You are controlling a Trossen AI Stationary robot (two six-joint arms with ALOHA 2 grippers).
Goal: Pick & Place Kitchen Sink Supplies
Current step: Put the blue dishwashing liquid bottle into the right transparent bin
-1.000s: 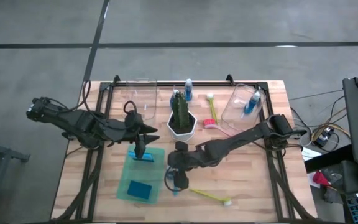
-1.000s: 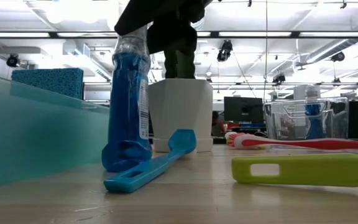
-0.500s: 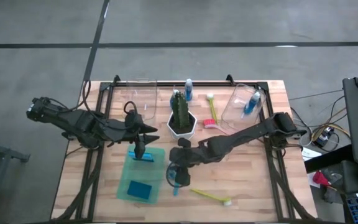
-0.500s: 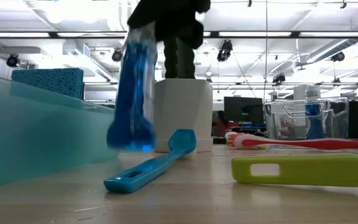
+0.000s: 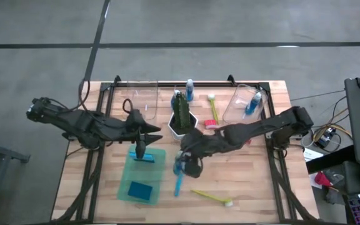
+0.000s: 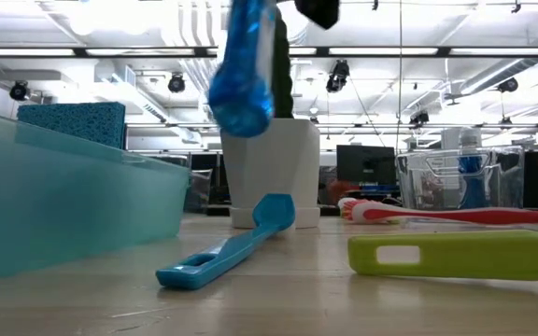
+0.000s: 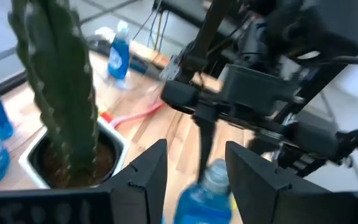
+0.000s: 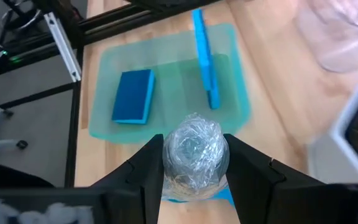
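My right gripper (image 5: 186, 161) hangs over the table's middle, shut on a small blue bottle (image 6: 246, 70) with a clear crinkled top. A blue brush (image 5: 179, 184) lies flat on the wood below it, and a yellow brush (image 5: 212, 197) lies nearer the front. On the green tray (image 5: 130, 175) one blue sponge (image 5: 141, 189) lies flat and another (image 5: 144, 157) stands on its long edge. My left gripper (image 7: 196, 149) waits high at the table's left, open, nothing between its fingers. My right gripper pinches the bottle's clear crinkled upper end (image 8: 194, 152) between its two fingers (image 8: 151, 171). They come from above, slanting down. The bottle hangs below them, tilted, its blue bottom (image 6: 238, 110) lifted clear of the table.
A cactus in a white pot (image 5: 181, 115) stands behind the right gripper, a pink brush (image 5: 212, 115) to its right. Another blue bottle (image 5: 189, 90) stands at the far edge. A clear bin (image 5: 245, 103) at the far right holds a bottle. Black rails run along both sides.
My right gripper has risen and gone toward the far edge with the blue bottle. The bottle stood on the table beside the blue brush; now it hangs clear of the table and has tipped. The blue brush has stayed where it was.
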